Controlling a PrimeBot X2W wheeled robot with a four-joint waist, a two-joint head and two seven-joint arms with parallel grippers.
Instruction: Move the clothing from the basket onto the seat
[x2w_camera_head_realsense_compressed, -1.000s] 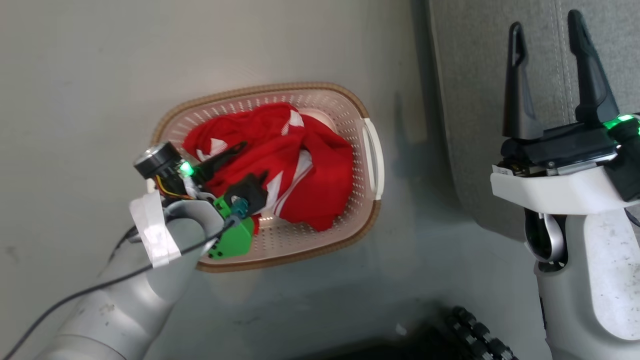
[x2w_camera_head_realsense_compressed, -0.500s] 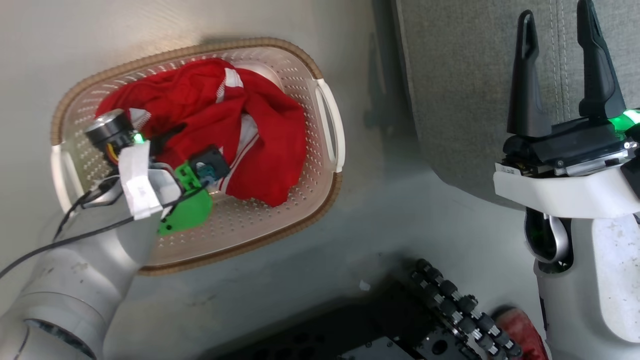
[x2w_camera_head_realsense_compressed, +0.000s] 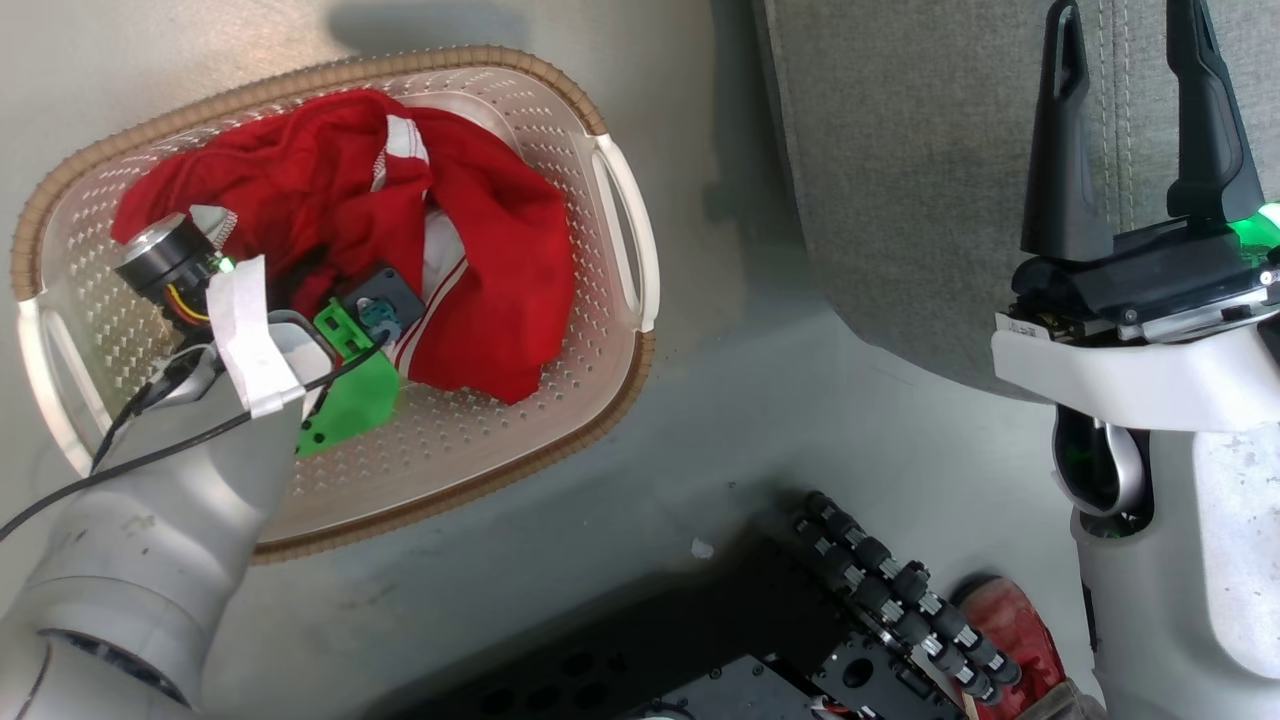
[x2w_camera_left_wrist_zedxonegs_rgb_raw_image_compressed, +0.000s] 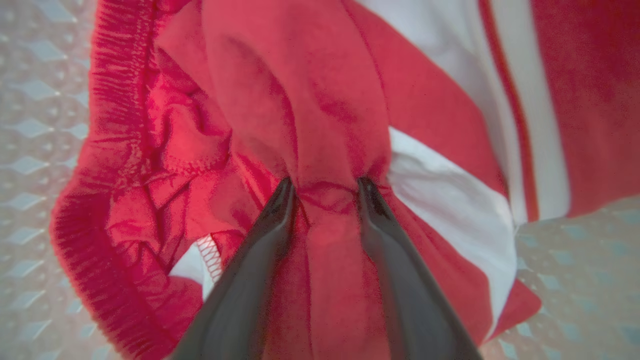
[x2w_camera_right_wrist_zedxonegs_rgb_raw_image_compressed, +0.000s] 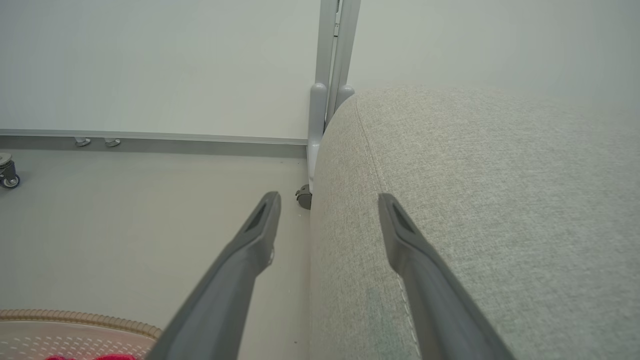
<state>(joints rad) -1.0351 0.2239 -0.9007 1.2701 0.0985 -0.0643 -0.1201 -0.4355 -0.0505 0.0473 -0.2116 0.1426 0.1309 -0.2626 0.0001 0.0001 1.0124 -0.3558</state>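
The clothing, bright red with white stripes, lies bunched in the cream perforated basket on the floor at the upper left of the head view. My left gripper reaches down into the basket, and its two dark fingers are shut on a puckered fold of the clothing. The fingertips are buried in the cloth in the head view. My right gripper stands open with nothing between its fingers, over the edge of the grey seat. The right wrist view shows that gripper straddling the seat's rounded edge.
The basket's white handle faces the seat across a strip of floor. My dark base with a black rollered wheel fills the bottom. A pale wall panel with a grey post and a caster stand beyond the seat.
The head camera has tipped, so the basket now shows further up and left. My left gripper has sunk into the clothing and its fingers have closed on a fold. The right gripper has stayed open.
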